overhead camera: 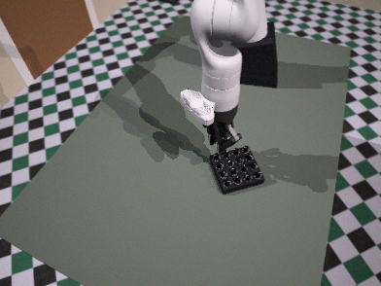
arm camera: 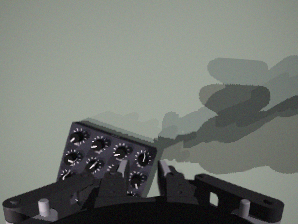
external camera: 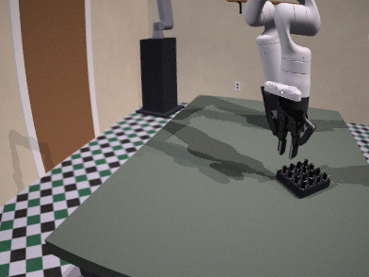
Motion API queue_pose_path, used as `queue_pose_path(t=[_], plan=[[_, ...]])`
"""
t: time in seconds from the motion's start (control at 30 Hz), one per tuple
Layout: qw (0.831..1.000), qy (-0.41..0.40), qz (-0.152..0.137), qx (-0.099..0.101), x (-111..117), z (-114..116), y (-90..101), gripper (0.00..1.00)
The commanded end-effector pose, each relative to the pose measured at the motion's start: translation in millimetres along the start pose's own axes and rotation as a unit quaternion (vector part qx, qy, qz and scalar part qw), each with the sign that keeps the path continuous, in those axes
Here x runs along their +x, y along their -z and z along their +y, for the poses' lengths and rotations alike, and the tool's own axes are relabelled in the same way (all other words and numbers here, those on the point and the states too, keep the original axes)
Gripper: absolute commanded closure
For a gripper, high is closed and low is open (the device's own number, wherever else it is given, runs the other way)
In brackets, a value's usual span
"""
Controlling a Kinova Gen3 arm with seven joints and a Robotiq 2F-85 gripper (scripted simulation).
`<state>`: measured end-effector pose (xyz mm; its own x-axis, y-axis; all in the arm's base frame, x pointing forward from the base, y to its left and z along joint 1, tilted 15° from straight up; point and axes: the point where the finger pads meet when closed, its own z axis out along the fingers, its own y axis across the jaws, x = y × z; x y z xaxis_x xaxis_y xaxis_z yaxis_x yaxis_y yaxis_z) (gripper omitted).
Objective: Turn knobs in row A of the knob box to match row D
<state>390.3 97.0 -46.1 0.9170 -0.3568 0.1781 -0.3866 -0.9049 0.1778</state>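
Watching the fingertips against the near corner of the knob box [overhead camera: 243, 188] [external camera: 312, 190] [arm camera: 85, 153] is what you need most here, because the next move turns on that offset. The box sits on the worktop [overhead camera: 146, 219] [external camera: 165, 212] [arm camera: 150, 50], below the tool [overhead camera: 223, 146] [external camera: 287, 154] [arm camera: 143, 170] and, in the top view, down and to the right of it, with most of its knobs away from the fingers. Your tool is partly open, well short of its full spread, and has hold of nothing; the exterior view shows the two tips standing apart, above the knob tops. In the wrist view the corner knob [overhead camera: 216, 157] [external camera: 284, 171] [arm camera: 143, 158] appears between the fingers and slightly beyond them, while the rest of the box spreads off to the left. You can't read the printed names or find the socket, so don't take that knob for one of row A on this evidence alone. If it is your target, I'd judge you should centre over it before dropping straight down, keeping the inner finger out of the neighbouring knob. If it isn't, travel across the box while you're up, since a low sideways move could turn a knob that must stay put.
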Motion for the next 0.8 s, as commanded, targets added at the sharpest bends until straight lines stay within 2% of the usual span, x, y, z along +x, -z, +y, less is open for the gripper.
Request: queue_pose_path(t=[0.0,0.2,0.5,0.57,0.77], plan=[[1.0,0.0,0.001,0.001,0.3,-0.6,0.8,0.0],[1.0,0.0,0.001,0.001,0.3,-0.6,14.5,0.0],[1.0,0.0,0.0,0.001,0.3,-0.5,69.9,0.0],[1.0,0.0,0.0,0.001,0.3,-0.5,69.9,0.0],[1.0,0.0,0.0,0.001,0.2,-0.5,101.9,0.0]])
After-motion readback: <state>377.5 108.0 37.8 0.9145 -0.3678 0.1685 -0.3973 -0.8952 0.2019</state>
